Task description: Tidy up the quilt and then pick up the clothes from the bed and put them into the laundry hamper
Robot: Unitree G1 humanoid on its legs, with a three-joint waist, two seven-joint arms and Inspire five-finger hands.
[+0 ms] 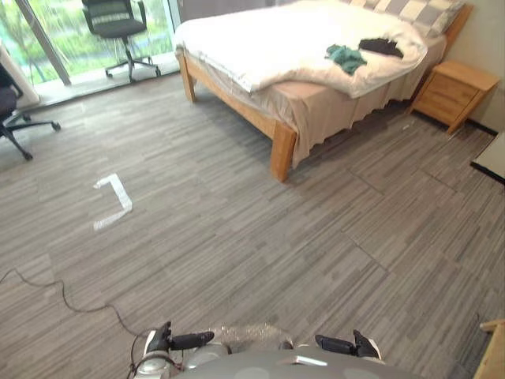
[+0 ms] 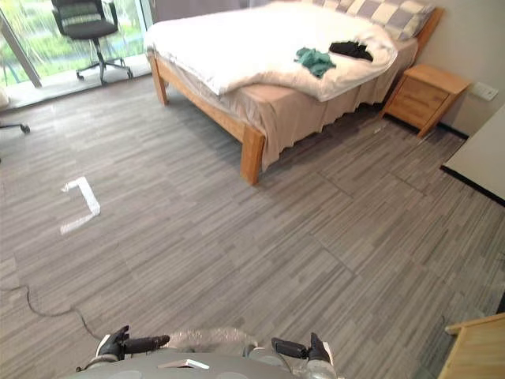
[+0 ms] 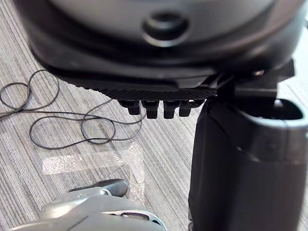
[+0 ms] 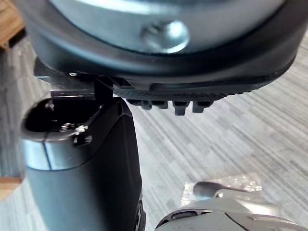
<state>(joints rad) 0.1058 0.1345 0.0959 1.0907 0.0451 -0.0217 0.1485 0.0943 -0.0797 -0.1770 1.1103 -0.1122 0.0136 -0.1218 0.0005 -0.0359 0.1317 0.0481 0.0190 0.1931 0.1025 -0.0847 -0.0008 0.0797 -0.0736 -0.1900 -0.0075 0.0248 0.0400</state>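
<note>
Across the floor stands a wooden bed (image 1: 237,104) with a rumpled white quilt (image 1: 268,43) hanging over its near side. A teal garment (image 1: 346,57) lies bunched on the quilt near the head end, and a black garment (image 1: 381,46) lies just beyond it. Both are far from me. My left hand (image 3: 156,108) hangs over the floor with its fingers relaxed and nothing in it. My right hand (image 4: 173,105) hangs the same way, holding nothing.
A wooden nightstand (image 1: 454,93) stands right of the bed, with checked pillows (image 1: 418,12) at the head. An office chair (image 1: 118,28) is by the window and another chair (image 1: 12,110) at far left. White tape (image 1: 114,201) marks the floor. A table edge (image 1: 493,158) juts in at right.
</note>
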